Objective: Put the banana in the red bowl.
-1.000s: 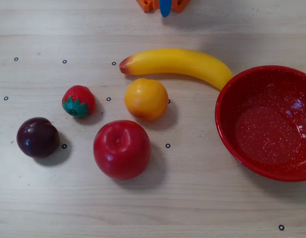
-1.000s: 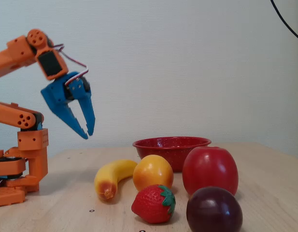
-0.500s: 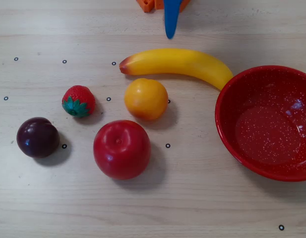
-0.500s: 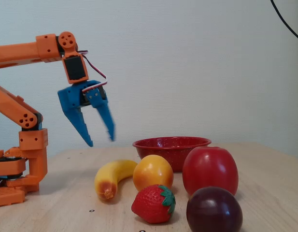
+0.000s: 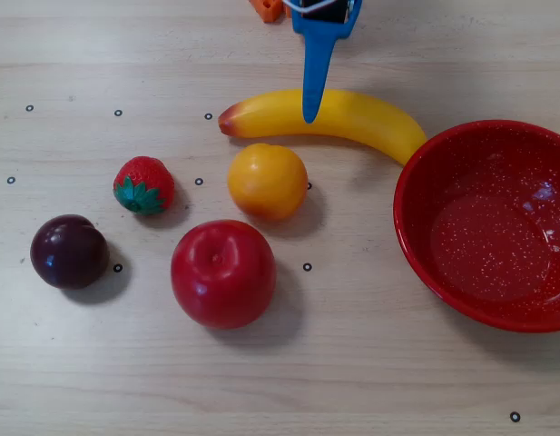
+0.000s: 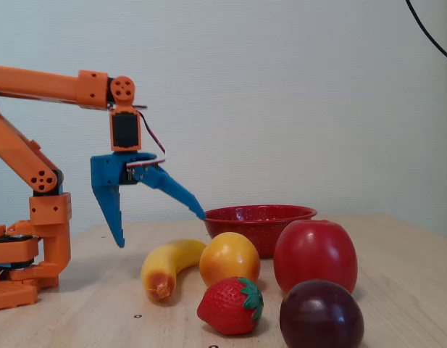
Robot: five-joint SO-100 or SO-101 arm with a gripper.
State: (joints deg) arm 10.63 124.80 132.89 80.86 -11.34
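1. Orange links carry your blue gripper (image 6: 159,230) out from the left of the fixed view. It hangs above the table with its jaws spread wide: one finger points straight down at the left, the other reaches out toward the right.

2. Next to the right in the fixed view, the banana (image 6: 169,267) lies on the wood below the open jaws, not yet touched. Its reddish tip faces the camera and its body runs back toward the bowl.

3. In the overhead view the banana (image 5: 327,119) has its long axis running across the picture, reddish tip at the left, far end touching or just beside the rim of the red bowl (image 5: 416,263). The blue finger (image 5: 312,73) comes down from the top edge and crosses the banana near its middle. You cannot read its height from this view alone.

4. That is the relation your next move turns on, as I judge it. The jaws open roughly across the banana's length, so a straight descent should put one finger on each long side of it.

5. Watch the orange fruit (image 5: 267,181), just beside the banana on the near side. The finger coming down on that side has only a narrow gap to drop into.

6. At the far right, the bowl sits empty. From the grasp point, your carry is a short one to the right in the overhead view.
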